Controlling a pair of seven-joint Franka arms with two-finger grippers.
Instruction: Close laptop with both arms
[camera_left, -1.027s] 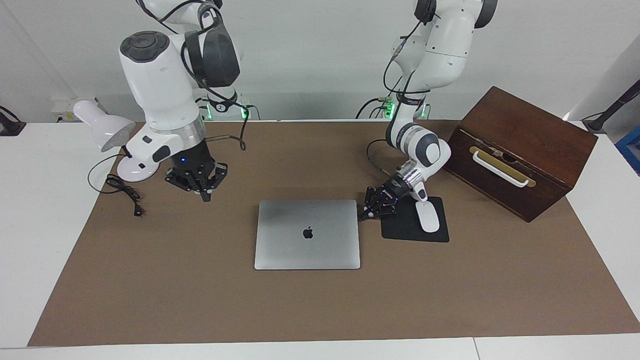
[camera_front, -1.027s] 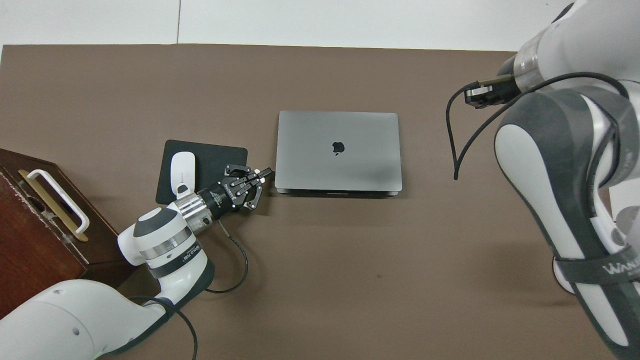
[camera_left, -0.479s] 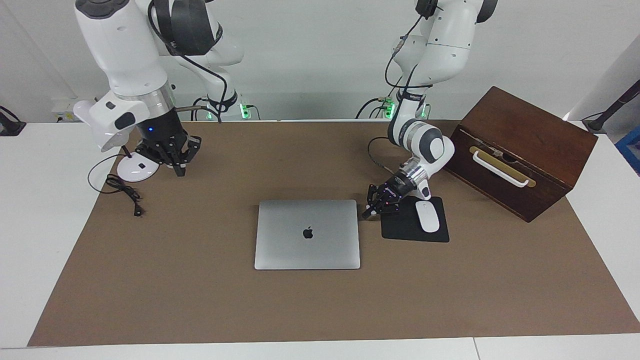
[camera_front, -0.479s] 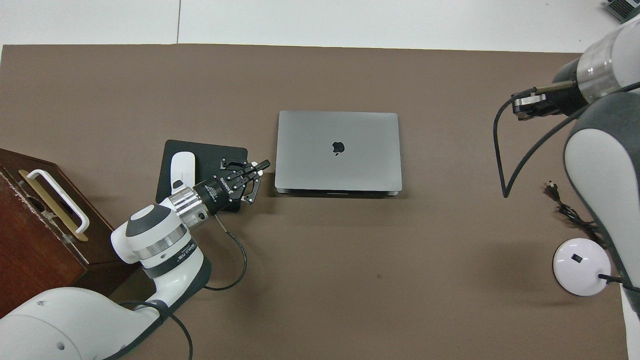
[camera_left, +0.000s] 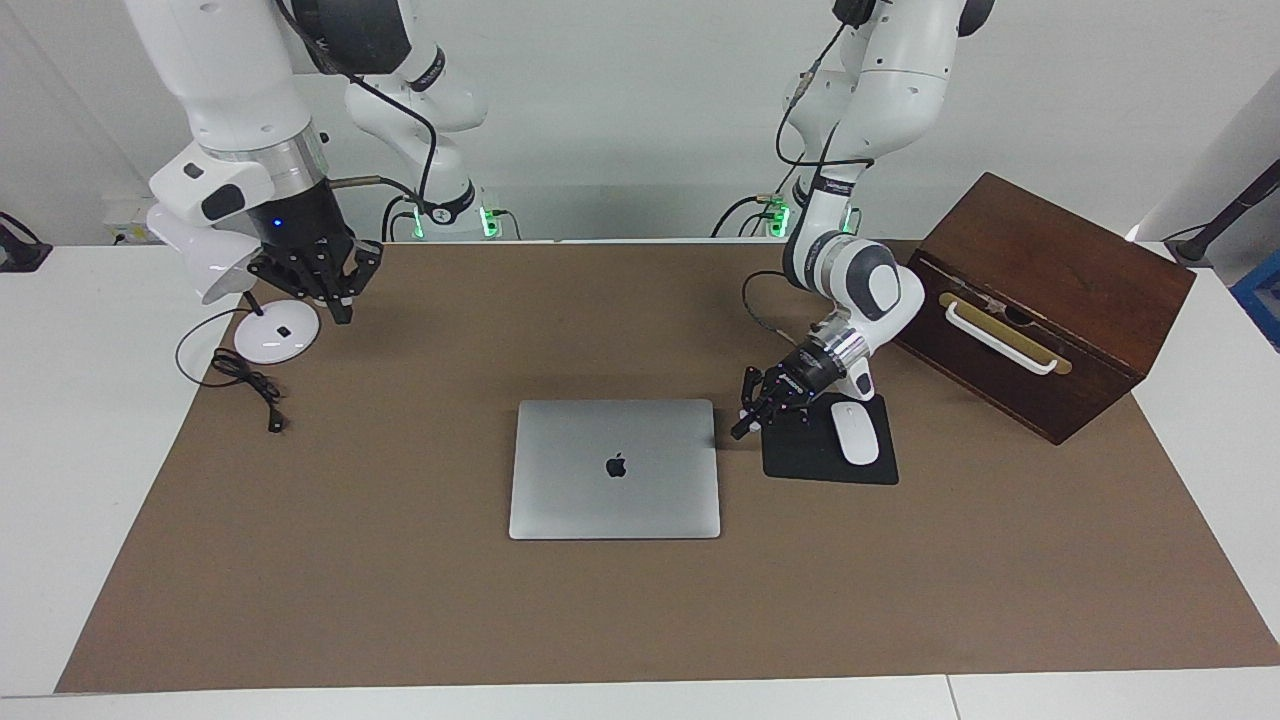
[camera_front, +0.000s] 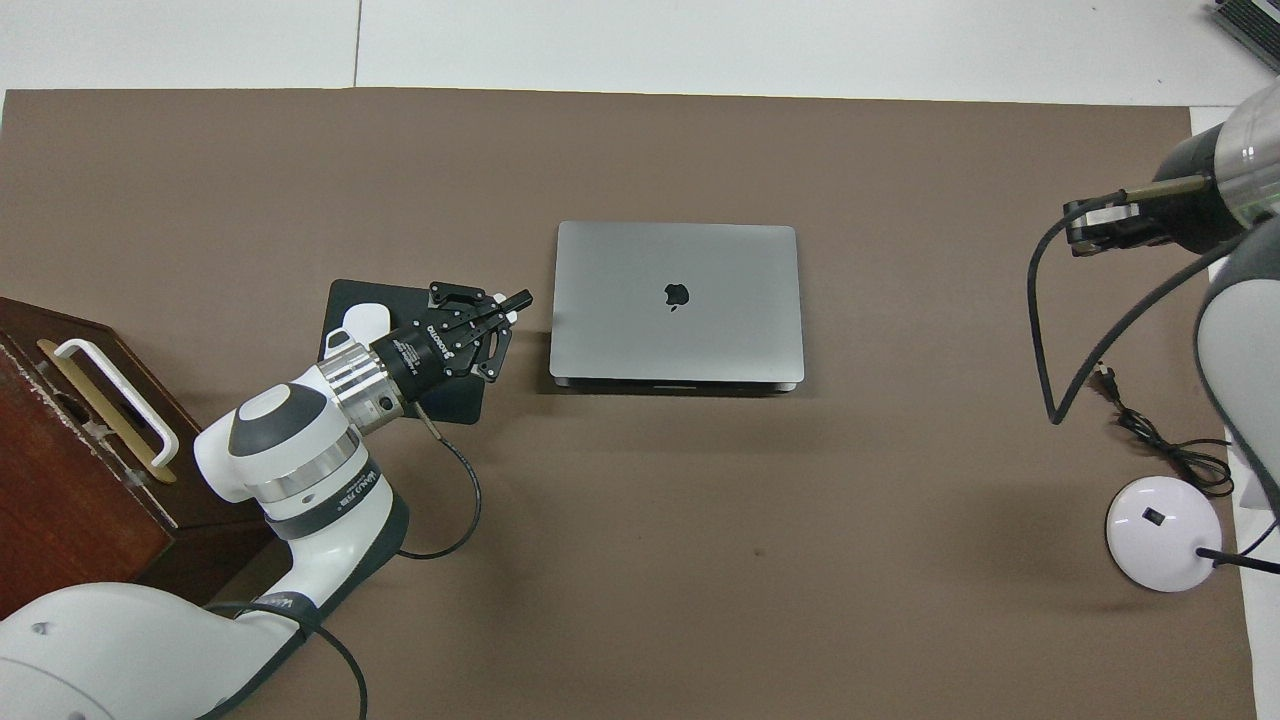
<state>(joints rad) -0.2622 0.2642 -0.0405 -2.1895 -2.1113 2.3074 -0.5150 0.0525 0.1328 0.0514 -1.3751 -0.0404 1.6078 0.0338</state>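
Half the mouse (camera_front: 362, 318) hides under left arm (camera_front: 300, 460).

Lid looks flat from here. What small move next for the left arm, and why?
Probably lift the left gripper up and clear toward its base. The laptop already lies shut and flat, neither gripper touches it, and the left one hangs low, shut, between it and the mouse pad. The right gripper is up by the lamp base.

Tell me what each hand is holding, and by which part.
Nothing. The left hand is shut and empty beside the closed laptop; the right hand, also shut, holds nothing.
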